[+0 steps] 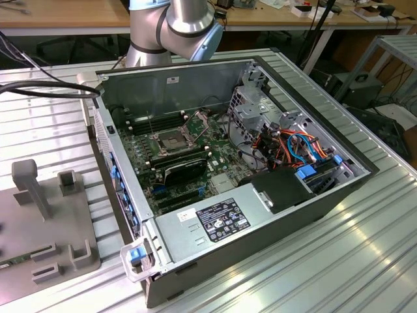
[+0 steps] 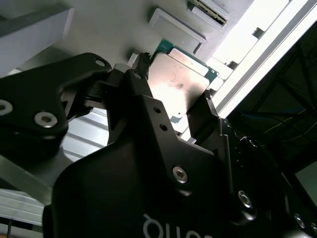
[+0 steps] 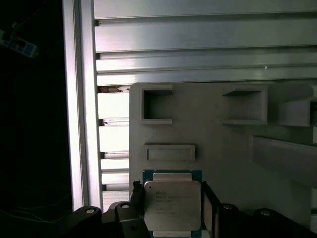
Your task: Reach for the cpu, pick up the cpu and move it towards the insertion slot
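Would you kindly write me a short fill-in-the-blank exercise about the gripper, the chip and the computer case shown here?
1. In both wrist views, the gripper is closed on the edges of the ____.
2. The cpu is over a fixture plate whose colour is ____.
3. In the exterior view, the insertion slot sits on a ____ motherboard inside the open computer case.

Missing words: cpu; grey; green.

Table (image 1: 365, 248), likely aluminium: case (image 1: 260, 244), grey fixture (image 1: 19, 222)
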